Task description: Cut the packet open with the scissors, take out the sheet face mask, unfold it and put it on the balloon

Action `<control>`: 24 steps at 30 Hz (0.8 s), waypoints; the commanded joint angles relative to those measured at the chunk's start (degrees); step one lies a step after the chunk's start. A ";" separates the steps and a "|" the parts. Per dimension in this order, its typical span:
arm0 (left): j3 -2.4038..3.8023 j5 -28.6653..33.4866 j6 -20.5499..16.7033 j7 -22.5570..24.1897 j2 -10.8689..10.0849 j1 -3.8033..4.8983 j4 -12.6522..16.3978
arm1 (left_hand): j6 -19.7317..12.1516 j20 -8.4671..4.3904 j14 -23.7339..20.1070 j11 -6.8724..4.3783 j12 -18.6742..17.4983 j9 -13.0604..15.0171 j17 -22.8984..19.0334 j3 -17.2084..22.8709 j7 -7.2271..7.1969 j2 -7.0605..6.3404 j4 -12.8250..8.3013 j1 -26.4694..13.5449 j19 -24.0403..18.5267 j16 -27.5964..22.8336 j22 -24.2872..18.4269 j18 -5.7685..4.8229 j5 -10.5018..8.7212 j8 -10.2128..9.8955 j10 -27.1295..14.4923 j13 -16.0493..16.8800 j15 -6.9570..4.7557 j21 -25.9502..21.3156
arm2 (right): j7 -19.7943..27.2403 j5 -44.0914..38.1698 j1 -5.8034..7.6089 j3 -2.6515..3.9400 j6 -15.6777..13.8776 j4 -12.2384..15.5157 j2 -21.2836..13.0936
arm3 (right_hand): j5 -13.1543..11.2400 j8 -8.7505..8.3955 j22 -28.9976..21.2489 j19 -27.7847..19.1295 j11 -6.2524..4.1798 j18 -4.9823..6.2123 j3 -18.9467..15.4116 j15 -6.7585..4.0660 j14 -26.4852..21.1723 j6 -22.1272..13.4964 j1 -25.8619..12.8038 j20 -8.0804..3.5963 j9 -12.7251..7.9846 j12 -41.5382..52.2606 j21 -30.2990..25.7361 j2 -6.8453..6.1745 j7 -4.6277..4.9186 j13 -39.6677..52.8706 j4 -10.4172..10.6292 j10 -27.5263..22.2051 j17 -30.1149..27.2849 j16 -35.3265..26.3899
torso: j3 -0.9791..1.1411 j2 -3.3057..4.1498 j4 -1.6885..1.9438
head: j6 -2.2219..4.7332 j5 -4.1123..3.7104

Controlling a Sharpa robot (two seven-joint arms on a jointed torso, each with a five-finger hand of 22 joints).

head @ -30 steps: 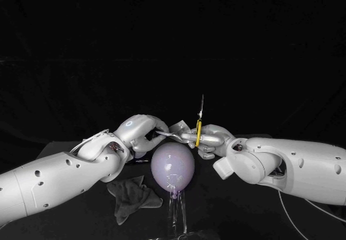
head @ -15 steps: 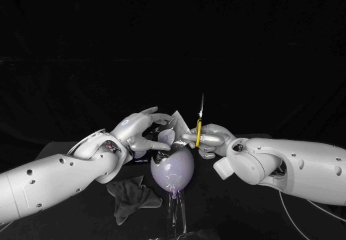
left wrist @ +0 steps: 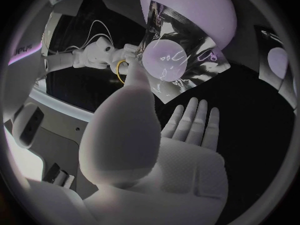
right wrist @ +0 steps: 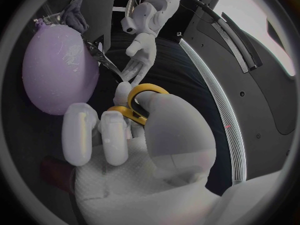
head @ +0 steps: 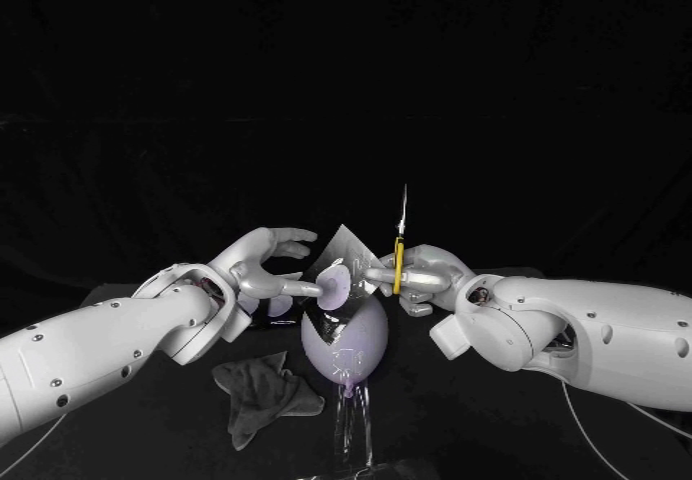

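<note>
Above the balloon (head: 346, 340), the packet (head: 343, 250) stands on edge between both hands. Its left hand (head: 264, 272) has its fingers (head: 293, 236) spread wide, with one fingertip touching the packet. Its right hand (head: 421, 275) holds the scissors (head: 398, 262) by the yellow handle, blades pointing up. A dark cloth (head: 267, 392) lies on the counter (head: 469, 430) beside the balloon.

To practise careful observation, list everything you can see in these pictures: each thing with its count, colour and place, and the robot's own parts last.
balloon: one, lilac, upright on a clear stem, mid-table.
packet: one, silver, above the balloon, between the hands.
scissors: one pair, yellow handles, blades pointing up.
cloth: one, dark grey, crumpled on the table by the balloon, on the robot's left.
table: one, black.
left robot hand: one, silver, fingers spread, one touching the packet.
right robot hand: one, silver, gripping the scissors.
</note>
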 commanded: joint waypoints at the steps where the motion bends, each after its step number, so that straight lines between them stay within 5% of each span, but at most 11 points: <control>1: 0.09 17.48 4.17 -0.96 0.00 0.10 -1.04 | 1.32 -0.27 2.19 -0.67 0.75 0.50 0.56 1.53 4.08 1.61 -0.04 0.17 7.50 1.21 1.47 1.10 0.06 0.58 0.92 0.12 -0.63 3.24 | 1.62 -2.73 0.01 0.06 0.36 0.32 -0.09 | -0.16 0.30 7.52 -0.05 -4.74 0.48 3.29 -0.44 3.80 0.47 0.04 -0.27 0.08 32.71 -0.20 0.75 -0.03 0.10 -2.74 17.76 4.54 0.22 | 0.03 -0.03 0.00 | 0.04 0.10; 3: 0.08 20.19 4.29 -1.05 -0.01 0.10 -1.66 | 2.90 -0.45 3.44 -1.21 1.20 1.09 0.88 2.53 5.10 2.45 -0.07 0.29 10.26 2.13 1.87 2.52 0.08 1.16 1.32 0.10 -1.17 4.55 | 1.83 -2.89 0.00 0.06 0.27 0.48 -0.15 | -0.16 0.32 7.58 -0.01 -4.75 0.46 3.52 -0.46 3.84 0.44 -0.06 -0.29 0.14 32.83 -0.13 0.77 -0.03 0.25 -2.93 17.79 4.70 0.28 | 0.03 -0.02 -0.01 | 0.08 0.14; 11: 0.04 26.76 4.93 -0.94 -0.18 0.04 -3.00 | 5.27 -0.32 5.12 -1.78 1.94 2.05 1.46 4.22 5.58 3.92 -0.17 0.68 15.07 3.89 1.96 5.26 -0.05 2.24 1.72 -0.02 -1.91 6.14 | 3.08 -3.16 -0.03 0.08 -0.28 1.53 -0.62 | -0.16 0.33 7.68 0.08 -4.75 0.42 3.68 -0.47 3.89 0.42 -0.14 -0.31 0.17 33.02 0.00 0.80 -0.03 0.48 -3.04 17.84 4.97 0.39 | 0.05 -0.03 0.00 | 0.17 0.23; 18: 0.00 30.76 8.27 0.05 -0.05 -0.03 -3.48 | 12.32 -0.20 6.26 -3.32 3.90 4.57 1.67 6.94 3.61 8.22 -0.41 0.83 16.57 4.79 0.55 5.90 -0.32 5.38 5.57 0.08 -2.87 5.00 | 4.64 -2.60 -0.04 0.22 -2.23 2.46 -0.72 | -0.18 0.34 7.94 0.32 -4.75 0.32 3.98 -0.47 3.98 0.33 -0.31 -0.34 0.25 33.20 0.37 0.84 -0.01 0.70 -3.28 17.90 5.41 0.57 | 0.05 -0.06 -0.02 | 0.61 0.55; 24: -0.04 35.69 11.89 0.87 -0.06 -0.10 -3.04 | 13.27 -0.13 6.55 -3.94 4.11 4.74 1.52 6.76 2.79 9.33 -0.51 0.55 16.00 4.63 -0.25 5.78 -0.32 6.05 6.95 -0.06 -3.15 3.94 | 5.84 -1.43 0.02 0.76 -4.66 2.46 -0.43 | -0.17 0.37 8.11 0.47 -4.74 0.26 4.33 -0.48 4.05 0.26 -0.49 -0.36 0.34 32.95 0.59 0.88 -0.01 0.39 -3.60 17.90 5.75 0.72 | 0.00 -0.07 -0.07 | 1.33 0.66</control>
